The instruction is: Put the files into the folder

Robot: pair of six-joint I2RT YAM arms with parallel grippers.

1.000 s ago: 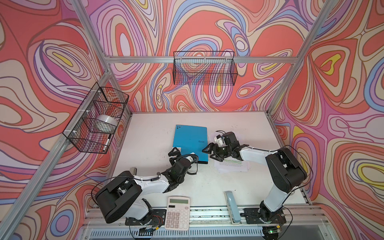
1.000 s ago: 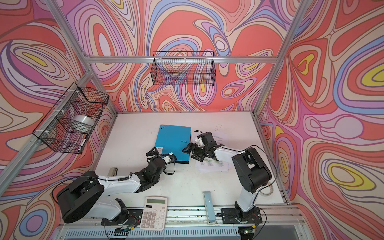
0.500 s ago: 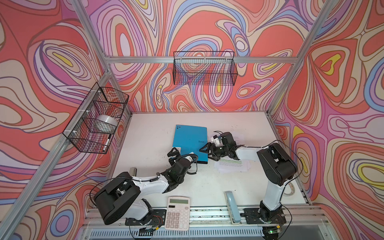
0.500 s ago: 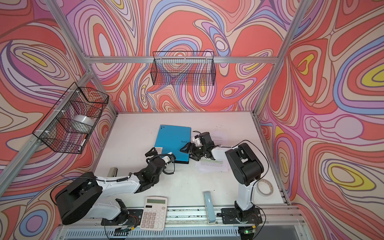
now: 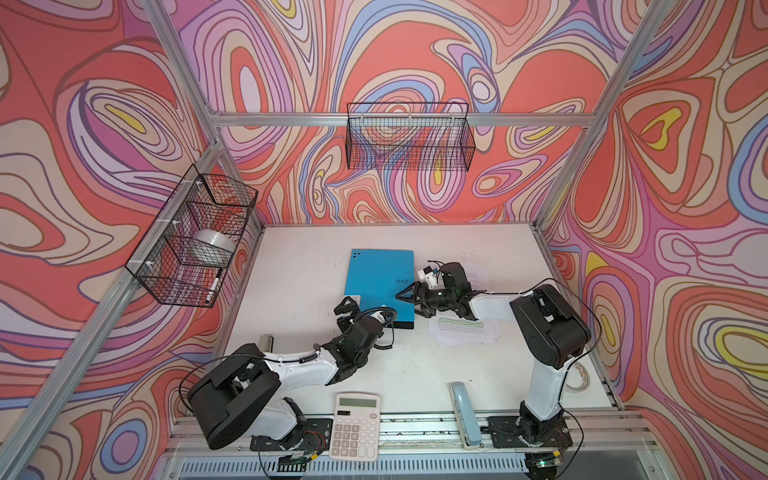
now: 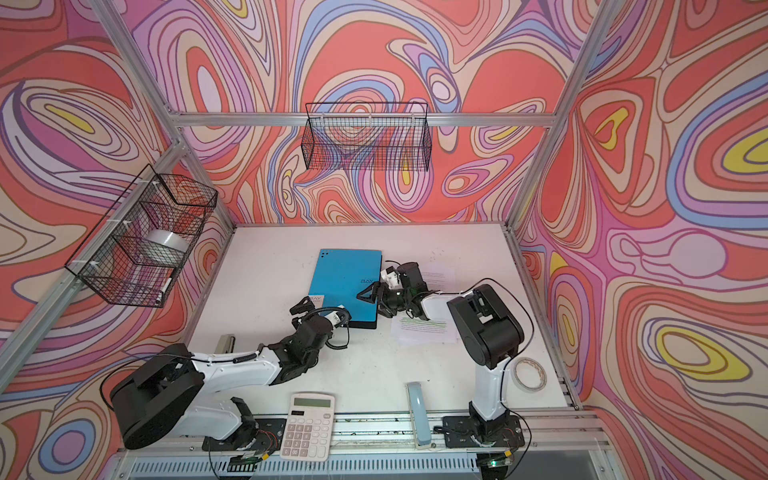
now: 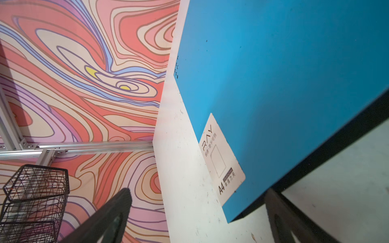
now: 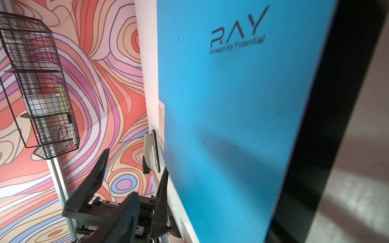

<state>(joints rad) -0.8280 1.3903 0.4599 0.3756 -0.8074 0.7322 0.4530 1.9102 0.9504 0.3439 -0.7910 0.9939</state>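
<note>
Right gripper [image 5: 411, 301] at folder [image 5: 378, 278], white table [image 5: 299, 282], swirl-patterned walls [image 5: 415, 50]

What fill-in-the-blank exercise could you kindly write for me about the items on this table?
1. The closed folder has a ___ cover.
2. The logo printed on that cover reads ___.
3. The highlighted lines on the files are ___.
4. The device with number keys at the near edge is a ___.

Missing words: blue; RAY; green; calculator.
</note>
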